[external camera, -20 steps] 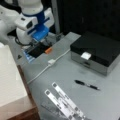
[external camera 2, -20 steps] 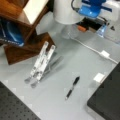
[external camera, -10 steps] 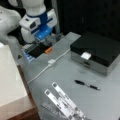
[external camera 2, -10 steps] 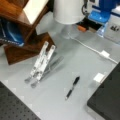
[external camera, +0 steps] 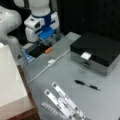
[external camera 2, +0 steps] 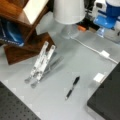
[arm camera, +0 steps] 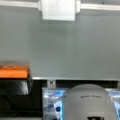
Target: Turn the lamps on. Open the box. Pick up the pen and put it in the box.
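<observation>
Your gripper point(external camera: 47, 37) hangs at a front view's upper left, at the far edge of the grey table point(external camera: 62, 75), just above a small orange switch point(external camera: 48, 50) and a black unit beside it. Its blue body fills the top right corner in a front view point(external camera 2: 106, 21). You cannot tell whether the jaws are apart or together; the wrist view shows only the orange switch point(arm camera: 13, 71), bare tabletop and a white inline block point(arm camera: 58, 10) on the cord.

The box point(external camera: 96, 51) sits shut at a front view's right, black lid down, white latch point(external camera: 85, 55) on its front face. The pen point(external camera: 87, 85) lies flat on the table just in front of the box, apart from it, and near the white bars point(external camera: 63, 100); in a front view it lies between the bars point(external camera 2: 41, 62) and the box corner point(external camera 2: 107, 100).

Judge the pen as light, stiff and smooth, so it may roll or slip. Take it across the barrel near the silvery middle. The lid looks rigid; the latch is your purchase point.
</observation>
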